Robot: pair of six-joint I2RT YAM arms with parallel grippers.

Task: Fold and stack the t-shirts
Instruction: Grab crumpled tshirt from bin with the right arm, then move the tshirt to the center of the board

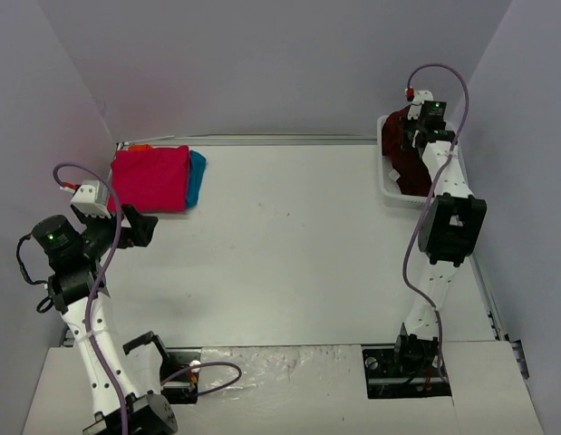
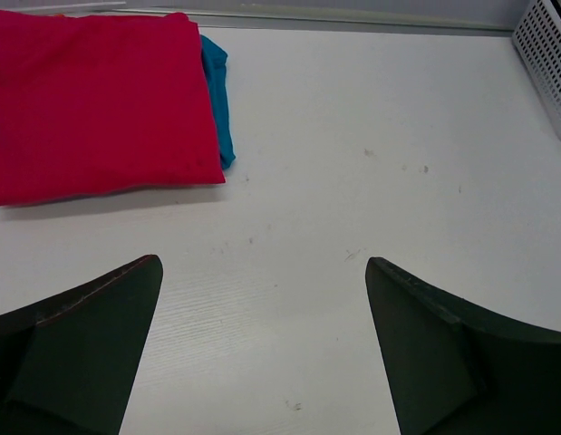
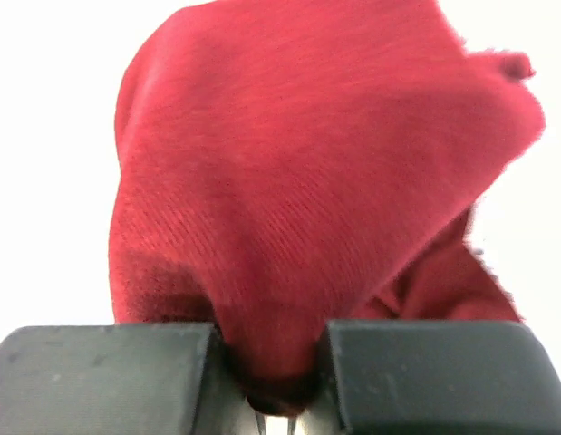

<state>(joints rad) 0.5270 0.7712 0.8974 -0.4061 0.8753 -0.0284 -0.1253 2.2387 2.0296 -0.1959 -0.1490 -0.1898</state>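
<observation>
A folded bright pink t-shirt (image 1: 150,178) (image 2: 94,100) lies at the back left of the table on a teal blue one (image 1: 197,177) (image 2: 218,95); a sliver of orange cloth (image 1: 140,147) peeks out behind them. My left gripper (image 1: 140,227) (image 2: 262,281) hovers open over bare table in front of that stack, apart from it. At the back right, my right gripper (image 1: 409,136) (image 3: 269,381) reaches into the white basket (image 1: 386,174) and is shut on a bunch of the dark maroon t-shirt (image 1: 409,163) (image 3: 298,181), which fills the right wrist view.
The white mesh basket's corner (image 2: 545,54) shows at the right of the left wrist view. Grey walls close the table on the left, back and right. A cut-out with the right arm's base (image 1: 409,358) lies at the near edge.
</observation>
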